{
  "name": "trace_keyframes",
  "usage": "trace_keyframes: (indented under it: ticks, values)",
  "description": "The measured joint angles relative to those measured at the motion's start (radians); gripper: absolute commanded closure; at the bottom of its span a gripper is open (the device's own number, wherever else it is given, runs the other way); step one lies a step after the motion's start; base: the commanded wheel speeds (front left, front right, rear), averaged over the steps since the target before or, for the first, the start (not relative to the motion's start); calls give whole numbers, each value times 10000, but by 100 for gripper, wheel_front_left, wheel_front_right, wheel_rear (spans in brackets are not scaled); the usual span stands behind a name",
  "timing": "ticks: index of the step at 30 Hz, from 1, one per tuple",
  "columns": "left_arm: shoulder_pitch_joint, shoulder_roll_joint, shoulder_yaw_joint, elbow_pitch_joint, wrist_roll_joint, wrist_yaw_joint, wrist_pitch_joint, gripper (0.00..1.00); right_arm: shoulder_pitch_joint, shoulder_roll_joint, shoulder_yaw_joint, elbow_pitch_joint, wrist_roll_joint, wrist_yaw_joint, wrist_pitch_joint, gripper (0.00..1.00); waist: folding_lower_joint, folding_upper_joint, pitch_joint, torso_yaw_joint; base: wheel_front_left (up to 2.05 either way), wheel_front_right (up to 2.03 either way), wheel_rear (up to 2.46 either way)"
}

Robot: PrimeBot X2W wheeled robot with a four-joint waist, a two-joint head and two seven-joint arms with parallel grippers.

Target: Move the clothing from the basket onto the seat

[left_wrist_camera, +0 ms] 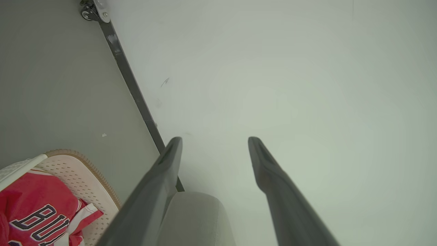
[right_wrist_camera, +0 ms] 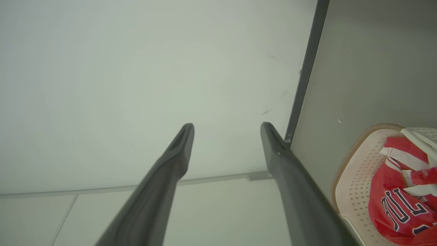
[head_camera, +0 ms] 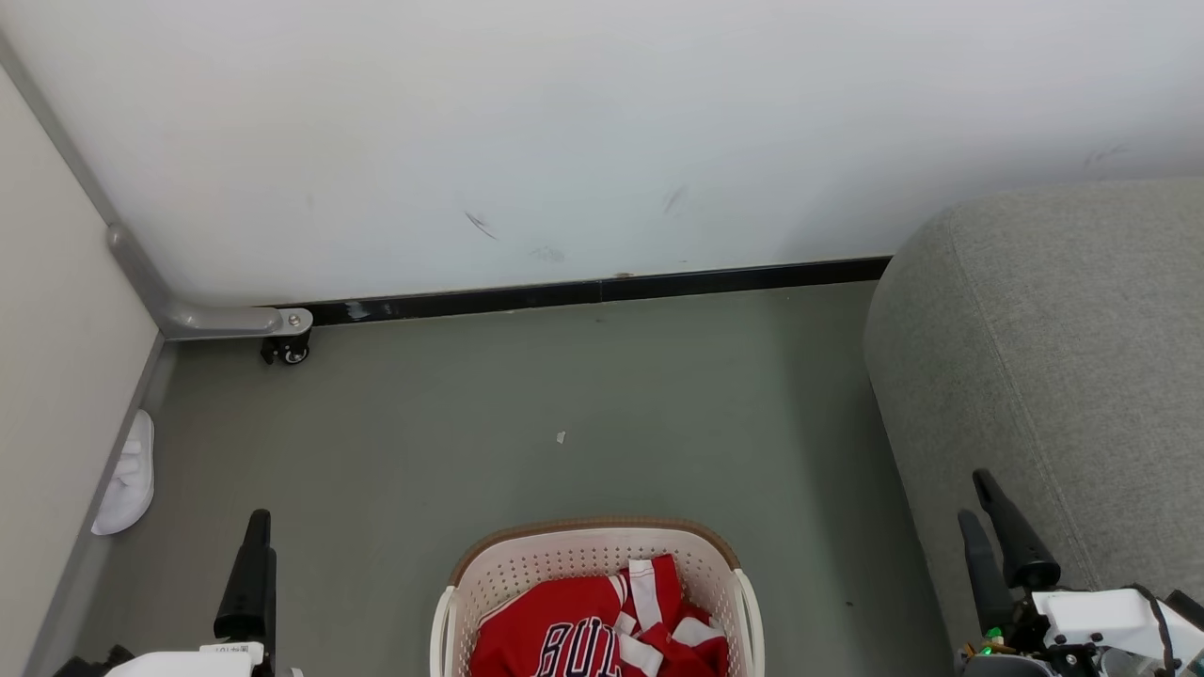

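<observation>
At bottom centre of the head view, on grey floor (head_camera: 564, 395): basket (head_camera: 541, 562), oval, cream-white, perforated, brown-rimmed, upright. Inside it, all of the clothing: red jersey (head_camera: 531, 611) with black-and-white lettering, partly cut off by the frame edge, crumpled against red shorts (head_camera: 670, 588) with white stripes, one striped fold standing above the pile. To the right of the basket, apart from it: seat (head_camera: 1053, 357), grey fabric sofa, rounded corner. Left tool (left_wrist_camera: 215, 140): lower left of the head view, fingers pointing up, spread fully wide, gripping nothing, off to the side of the basket. Right tool (right_wrist_camera: 227, 125): lower right, in front of the seat's side, fingers likewise spread wide, gripping nothing. Behind: white wall (head_camera: 564, 122) with faint scuffs, black skirting (head_camera: 602, 290) along its foot. Far left: pale partition (head_camera: 56, 329) with grey foot and small black caster (head_camera: 287, 354); white slipper (head_camera: 127, 475) lying against its base. Small pale scrap (head_camera: 561, 436) on the floor between basket and wall.
</observation>
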Motion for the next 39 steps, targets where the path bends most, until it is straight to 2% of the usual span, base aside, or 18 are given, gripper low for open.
trace_keyframes:
  ticks: [6, 14, 20, 24, 32, 39]
  values:
    - [-3, 157, -90, -203, 420, 0, -251, 0, -50, -182, 142, -163, -489, 0, -261, 0, 39, 0, -41, 9, 0, 0, 0]
    - [-4, 295, -291, -431, 1097, 0, -564, 0, -211, -318, 399, -399, -1208, 2, -525, 0, 49, 0, -55, 24, 0, 0, 0]
    - [-4, 499, -437, -516, 1616, 0, -775, 0, -212, -456, 587, -456, -1766, 2, -702, 0, 19, 0, -37, 37, 0, 0, 0]
    - [-3, 571, -548, -533, 2128, -2, -907, 0, -215, -571, 744, -489, -2334, 2, -807, 0, -18, 0, -2, 43, 0, 0, 0]
    - [-3, 1034, -918, -619, 3695, -2, -1212, 0, -382, -660, 876, -598, -3463, 4, -1080, 0, -83, 0, 98, 47, 0, 0, 0]
    - [-4, 1020, -1007, -782, 5062, -19, -1415, 0, -598, -859, 1039, -765, -4890, 10, -1235, 0, -107, 0, 184, 52, 0, 0, 0]
